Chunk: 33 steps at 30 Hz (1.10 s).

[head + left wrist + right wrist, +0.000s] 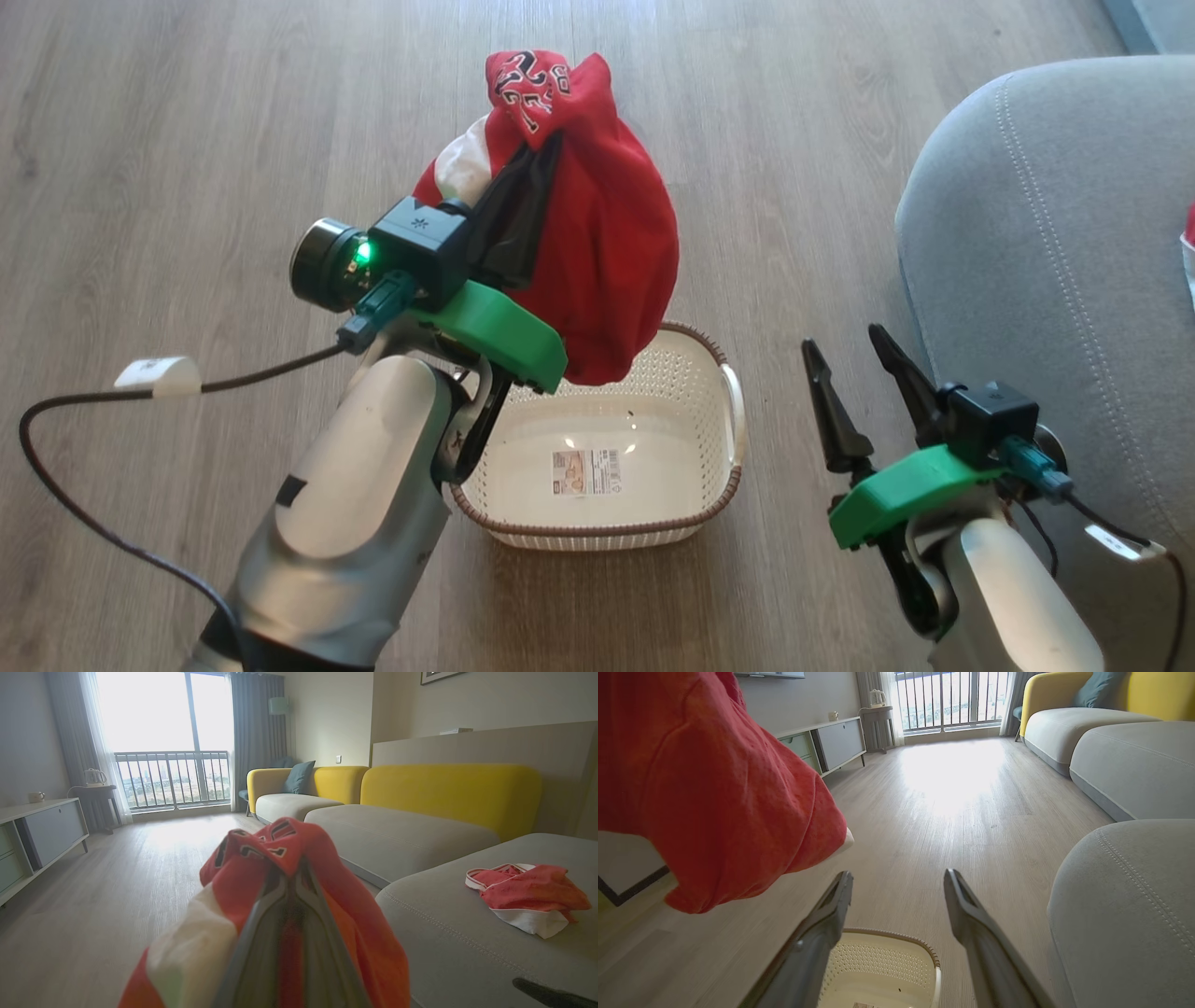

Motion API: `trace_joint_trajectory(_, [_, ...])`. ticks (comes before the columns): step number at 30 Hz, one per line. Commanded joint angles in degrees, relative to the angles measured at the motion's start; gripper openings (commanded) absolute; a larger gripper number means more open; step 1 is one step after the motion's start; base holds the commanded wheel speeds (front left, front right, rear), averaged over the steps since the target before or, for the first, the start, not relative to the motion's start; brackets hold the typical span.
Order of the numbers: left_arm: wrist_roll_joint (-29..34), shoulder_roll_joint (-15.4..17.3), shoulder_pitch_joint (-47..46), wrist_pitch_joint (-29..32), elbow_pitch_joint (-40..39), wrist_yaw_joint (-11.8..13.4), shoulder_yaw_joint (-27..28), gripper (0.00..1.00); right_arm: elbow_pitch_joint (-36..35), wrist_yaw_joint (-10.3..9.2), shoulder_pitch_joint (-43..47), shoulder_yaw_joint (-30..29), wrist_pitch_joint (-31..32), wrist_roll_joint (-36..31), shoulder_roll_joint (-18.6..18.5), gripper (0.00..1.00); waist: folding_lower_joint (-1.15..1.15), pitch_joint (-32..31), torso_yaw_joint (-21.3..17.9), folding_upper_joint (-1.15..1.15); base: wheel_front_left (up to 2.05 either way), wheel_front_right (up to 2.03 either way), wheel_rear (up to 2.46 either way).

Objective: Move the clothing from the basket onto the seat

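Observation:
My left gripper (541, 154) is shut on a red garment (597, 233) with a white panel and lettering, held up above the cream basket (719, 373). The garment hangs over the basket's far left rim; inside the basket I see just a label sticker. In the left wrist view the same garment (289, 858) bunches around the fingers. A second red and white garment (528, 896) lies on the grey seat (444, 933). To the right of the basket, beside the seat (1055, 233), my right gripper (845, 341) is open and holds nothing.
Wooden floor surrounds the basket. The grey sofa with yellow backs (448, 788) runs along the right wall. A low sideboard (42, 830) stands at the left wall, with a small table and kettle (96, 777) by the balcony window.

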Motion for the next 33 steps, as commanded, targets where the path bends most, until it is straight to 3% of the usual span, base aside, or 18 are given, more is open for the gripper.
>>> trace_joint_trajectory(1, [0.29, 1.23, -2.32, -0.07, -2.40, 0.14, 1.66, 0.00, -2.55, -0.01, -3.02, 1.76, -0.38, 0.48, 0.61, 1.00, 0.01, 0.18, 0.10, 0.00, 0.00, 0.00, 0.00])
trace_joint_trajectory(13, [0.05, 1.28, -2.43, -0.07, -3.17, 0.29, 0.69, 0.00, -6.62, -0.01, -12.49, 14.43, -0.38, 3.90, -1.53, 1.00, 0.01, 1.18, 0.54, 0.00, 0.00, 0.00, 0.00])
trace_joint_trajectory(28, [-0.33, 1.02, -3.10, -0.30, -2.86, 0.17, -1.35, 0.00, 8.33, -0.01, -25.05, 25.37, -0.38, 7.93, -0.69, 1.00, 0.01, 2.05, 1.96, 0.00, 0.00, 0.00, 0.00])
trace_joint_trajectory(29, [-0.37, 1.00, -3.12, -0.32, -2.77, 0.15, -1.47, 0.00, 8.98, -0.01, -25.61, 25.58, -0.38, 8.24, -0.49, 0.78, 0.01, 2.06, 2.05, 0.00, 0.00, 0.00, 0.00])
trace_joint_trajectory(31, [-0.36, 0.97, -3.17, -0.35, -2.73, 0.20, -1.78, 0.00, 10.01, -0.01, -26.62, 25.90, -0.38, 8.77, -0.17, 0.04, 0.01, 2.25, 2.20, 0.00, 0.00, 0.00, 0.00])
trace_joint_trajectory(33, [-0.45, 0.93, -3.26, -0.38, -2.67, 0.19, -2.06, 0.00, 10.52, -0.01, -27.36, 25.98, -0.38, 9.21, 0.06, 0.00, 0.01, 2.43, 2.34, 0.00, 0.00, 0.00, 0.00])
